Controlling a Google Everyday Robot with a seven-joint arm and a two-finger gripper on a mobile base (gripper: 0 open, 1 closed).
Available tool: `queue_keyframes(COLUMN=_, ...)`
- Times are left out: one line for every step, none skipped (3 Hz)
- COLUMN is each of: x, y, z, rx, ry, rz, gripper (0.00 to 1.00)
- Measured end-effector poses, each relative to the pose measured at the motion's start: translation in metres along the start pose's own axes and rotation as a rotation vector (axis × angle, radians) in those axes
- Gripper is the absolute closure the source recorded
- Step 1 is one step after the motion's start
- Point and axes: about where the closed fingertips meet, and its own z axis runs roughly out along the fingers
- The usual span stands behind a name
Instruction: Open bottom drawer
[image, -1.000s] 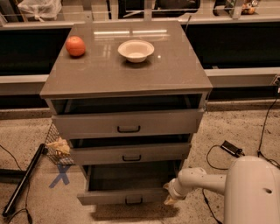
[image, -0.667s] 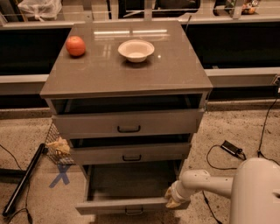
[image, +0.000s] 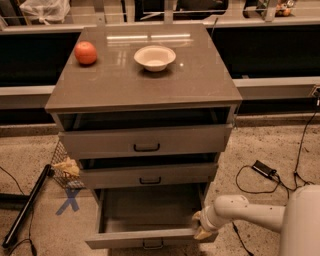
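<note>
The bottom drawer of the grey-brown cabinet stands pulled far out, its empty inside showing, with a small dark handle at its front centre. My gripper sits at the drawer's front right corner, against the front panel's top edge. The white arm reaches in from the lower right. The mid drawer and top drawer above it stand slightly out.
An orange fruit and a white bowl sit on the cabinet top. A wire basket with a crumpled bag stands left of the cabinet, by a black pole and blue tape X. Cables and a black box lie at right.
The bottom drawer has slid further out toward the camera, and my gripper has moved up and outward with its front right corner.
</note>
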Motion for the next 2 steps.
queue_keyframes(x=-0.022, y=-0.007, z=-0.04, rx=0.047, ry=0.009, rz=-0.038, gripper=0.43)
queue_keyframes(x=-0.037, y=-0.019, z=-0.066, rx=0.087, ry=0.013, rz=-0.064, gripper=0.5)
